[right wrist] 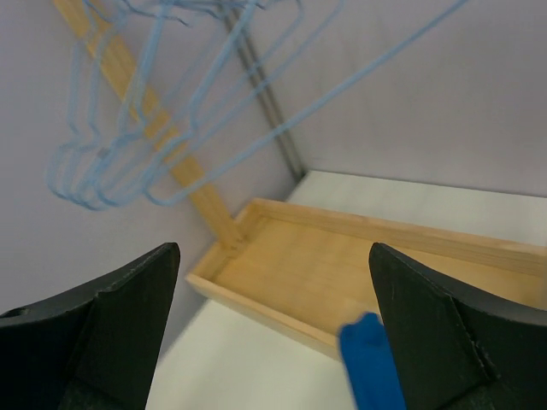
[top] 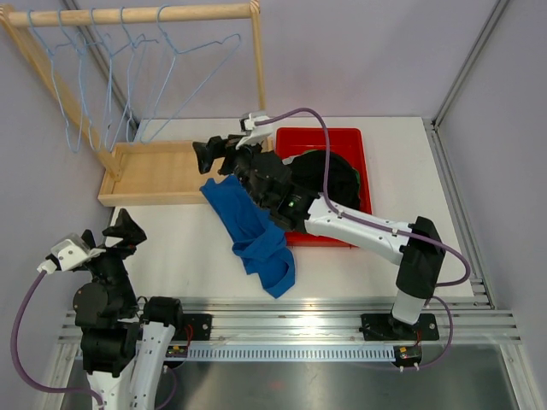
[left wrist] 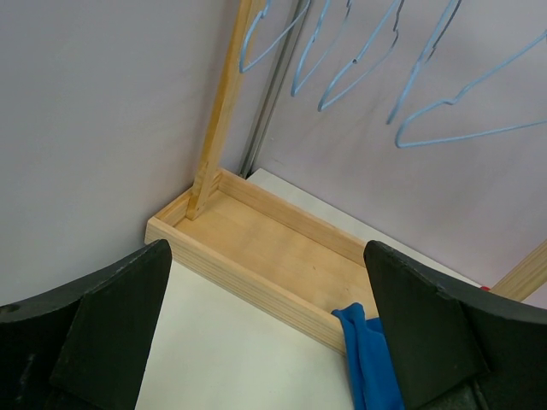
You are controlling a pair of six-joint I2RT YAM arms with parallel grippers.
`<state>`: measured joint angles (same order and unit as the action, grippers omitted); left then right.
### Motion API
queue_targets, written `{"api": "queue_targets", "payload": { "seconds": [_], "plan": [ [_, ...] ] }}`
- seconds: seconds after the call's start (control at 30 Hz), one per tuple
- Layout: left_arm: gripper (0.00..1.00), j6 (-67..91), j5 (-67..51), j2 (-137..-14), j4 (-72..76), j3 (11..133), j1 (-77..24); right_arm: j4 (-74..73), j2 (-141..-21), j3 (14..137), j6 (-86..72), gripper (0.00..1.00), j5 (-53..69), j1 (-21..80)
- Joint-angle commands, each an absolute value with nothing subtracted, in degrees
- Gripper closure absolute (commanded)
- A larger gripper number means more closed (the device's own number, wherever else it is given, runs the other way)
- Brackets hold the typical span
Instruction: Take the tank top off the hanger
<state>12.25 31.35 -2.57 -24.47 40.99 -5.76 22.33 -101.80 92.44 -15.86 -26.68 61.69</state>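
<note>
The blue tank top (top: 253,235) lies crumpled on the white table, free of any hanger, with its upper end resting against the wooden tray's corner. Several light-blue wire hangers (top: 171,77) hang bare on the wooden rail. My right gripper (top: 212,154) hovers high above the top's upper end, open and holding nothing. In the right wrist view the blue cloth (right wrist: 372,367) shows below the open gripper (right wrist: 273,333), by its right finger. My left gripper (top: 111,235) stands open near the front left. Its wrist view shows the tank top (left wrist: 372,359) beside the right finger of the left gripper (left wrist: 269,333).
The rack's wooden tray base (top: 158,171) sits at the back left, under a wooden rail (top: 137,14). A red bin (top: 342,141) holding a black garment (top: 329,171) stands at the back right. The right arm stretches across the bin's front.
</note>
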Motion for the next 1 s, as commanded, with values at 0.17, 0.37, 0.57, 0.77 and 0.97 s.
{"api": "queue_targets", "payload": {
  "seconds": [0.17,0.37,0.57,0.77,0.97],
  "plan": [
    [0.01,11.69,30.5,-2.02,-23.2,41.57,-6.33,6.36,-97.74,85.26,4.49,0.01,-42.8,67.94],
    [0.01,11.51,29.18,-2.99,-23.55,41.75,-6.42,-2.43,-94.92,77.88,-1.13,0.0,-41.05,67.94],
    [0.01,11.34,26.72,-4.83,-23.64,42.36,-6.42,-6.94,-97.02,76.21,-6.67,0.0,-31.31,66.1],
    [0.01,10.81,22.95,-5.36,-23.12,42.28,-6.42,-5.8,-99.58,72.51,-11.16,0.01,-21.56,62.67],
    [0.01,9.14,12.4,-6.06,-21.01,41.75,-6.42,-7.64,-104.76,73.3,-12.21,0.0,-16.09,61.61]
  ]
}}
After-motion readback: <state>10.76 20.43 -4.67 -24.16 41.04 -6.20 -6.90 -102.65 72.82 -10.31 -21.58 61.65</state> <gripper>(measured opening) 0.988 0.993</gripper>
